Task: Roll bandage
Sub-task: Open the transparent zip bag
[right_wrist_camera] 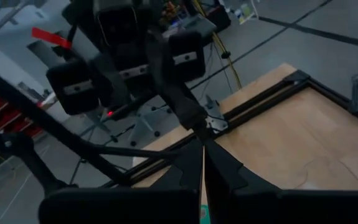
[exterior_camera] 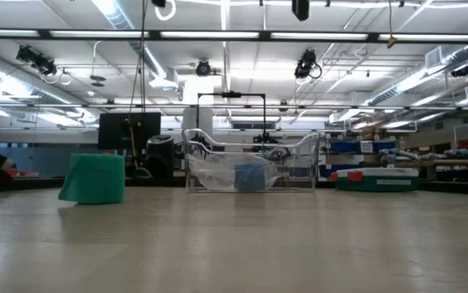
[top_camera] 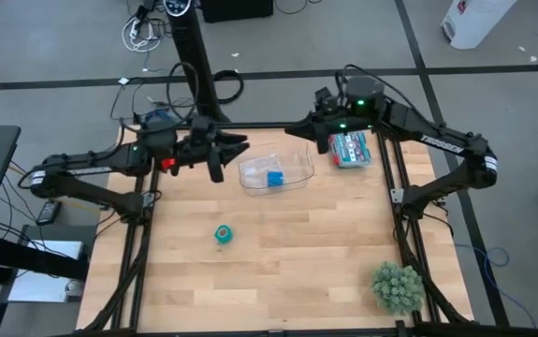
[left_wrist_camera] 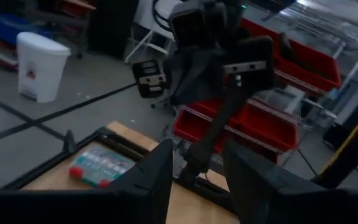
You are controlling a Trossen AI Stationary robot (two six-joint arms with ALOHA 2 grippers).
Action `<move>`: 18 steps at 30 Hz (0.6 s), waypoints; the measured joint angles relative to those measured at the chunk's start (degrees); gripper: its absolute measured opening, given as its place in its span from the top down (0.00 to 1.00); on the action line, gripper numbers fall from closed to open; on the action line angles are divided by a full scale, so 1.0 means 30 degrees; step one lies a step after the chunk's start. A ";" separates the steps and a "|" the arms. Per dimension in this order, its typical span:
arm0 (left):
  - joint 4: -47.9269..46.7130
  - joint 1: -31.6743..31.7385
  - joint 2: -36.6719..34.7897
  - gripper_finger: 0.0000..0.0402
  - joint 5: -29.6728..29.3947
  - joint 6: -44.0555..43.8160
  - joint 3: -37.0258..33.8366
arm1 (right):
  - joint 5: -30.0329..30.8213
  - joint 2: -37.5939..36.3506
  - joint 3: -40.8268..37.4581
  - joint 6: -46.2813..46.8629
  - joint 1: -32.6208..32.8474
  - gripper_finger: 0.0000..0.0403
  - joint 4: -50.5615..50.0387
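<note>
Left gripper (top_camera: pixel 234 146) open and empty, right gripper (top_camera: pixel 298 132) closed and empty, both raised at the worktop's (top_camera: pixel 278 271) far edge; bandage (top_camera: pixel 223 235) lies coiled mid-worktop, rolling apparently complete.

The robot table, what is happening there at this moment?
Nothing is being handled right now. The bandage sits as a small teal coil on the wooden table, apart from both arms. The left gripper is open and the right gripper is shut and empty; both hang raised at the table's far edge, near a clear plastic container with a blue roll inside.
</note>
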 joint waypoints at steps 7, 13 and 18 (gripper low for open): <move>0.0045 0.1101 -0.3171 0.63 0.1598 -0.1439 -0.3453 | 0.0430 0.2955 0.0000 0.0817 0.0007 0.97 0.2462; -0.0577 0.2155 -0.5517 0.63 0.3090 -0.1456 -0.4813 | 0.0619 0.5724 0.0000 0.3447 0.0007 0.97 0.5191; -0.0526 0.2778 -0.6227 0.63 0.4125 -0.1376 -0.5159 | 0.0553 0.7093 -0.0015 0.6344 0.0015 0.97 0.7046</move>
